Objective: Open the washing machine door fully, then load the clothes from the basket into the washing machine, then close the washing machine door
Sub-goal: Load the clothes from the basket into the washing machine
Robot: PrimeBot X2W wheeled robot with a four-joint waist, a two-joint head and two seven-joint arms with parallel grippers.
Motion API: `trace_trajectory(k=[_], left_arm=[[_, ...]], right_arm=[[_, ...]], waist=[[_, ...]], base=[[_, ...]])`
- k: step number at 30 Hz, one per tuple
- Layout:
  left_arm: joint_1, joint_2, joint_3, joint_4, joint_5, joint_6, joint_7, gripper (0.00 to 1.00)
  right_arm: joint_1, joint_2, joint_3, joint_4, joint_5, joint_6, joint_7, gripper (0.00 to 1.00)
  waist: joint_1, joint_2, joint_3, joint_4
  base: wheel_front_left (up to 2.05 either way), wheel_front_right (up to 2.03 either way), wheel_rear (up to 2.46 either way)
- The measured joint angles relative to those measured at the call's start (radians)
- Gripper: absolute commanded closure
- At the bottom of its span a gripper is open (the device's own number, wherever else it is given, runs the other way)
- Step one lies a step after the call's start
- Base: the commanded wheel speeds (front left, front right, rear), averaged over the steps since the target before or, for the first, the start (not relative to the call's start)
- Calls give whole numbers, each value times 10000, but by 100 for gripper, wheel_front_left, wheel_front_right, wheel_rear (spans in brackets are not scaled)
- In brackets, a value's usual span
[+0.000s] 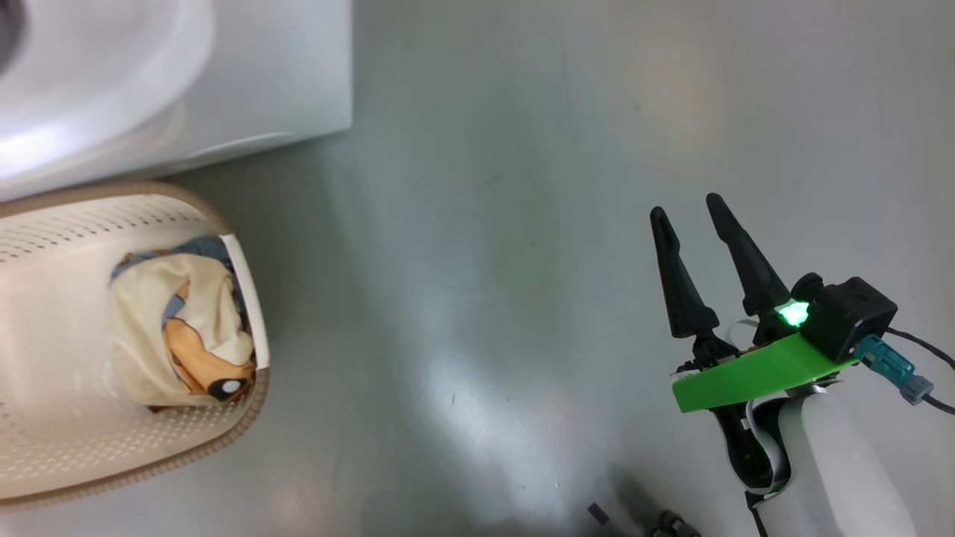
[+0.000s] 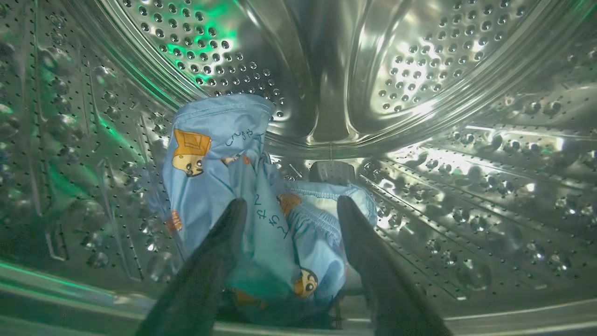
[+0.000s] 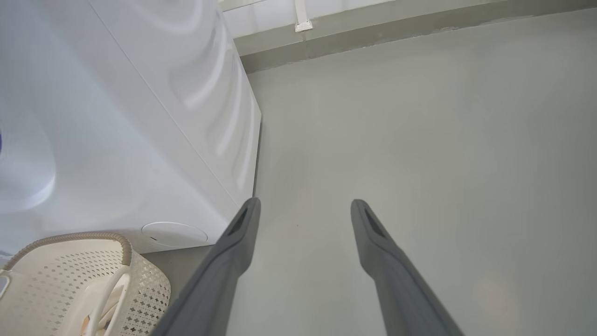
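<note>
In the left wrist view, the left gripper [image 2: 293, 205] is inside the steel drum [image 2: 419, 70], with its jaws spread wide. The light blue garment [image 2: 210, 154] lies crumpled at centre frame, between and beyond the two dark fingers [image 2: 219, 252], and is not clamped by them. At the right of the head view, the right gripper [image 1: 688, 209] hangs over the grey floor [image 1: 485, 224], wide open and holding nothing. The cream garment [image 1: 171, 313] sits in the basket [image 1: 246, 403] at lower left. Directly above it, at upper left, is the white washing machine [image 1: 261, 74].
</note>
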Motion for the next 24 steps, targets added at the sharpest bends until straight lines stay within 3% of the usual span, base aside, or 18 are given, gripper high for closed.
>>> trace_trajectory(k=[10, 24], left_arm=[[1929, -221, -1003, -1118, -1181, -4, 31, 0], [5578, 81, -2543, -3801, -3511, -8, -362, 0]], right_arm=[[62, -6, -107, 249, -184, 0, 0, 0], [690, -59, -594, 569, -704, 0, 0, 0]], waist=[[0, 0, -1008, 435], [-1, 0, -2893, 985]], base=[[0, 0, 0], [0, 0, 0]])
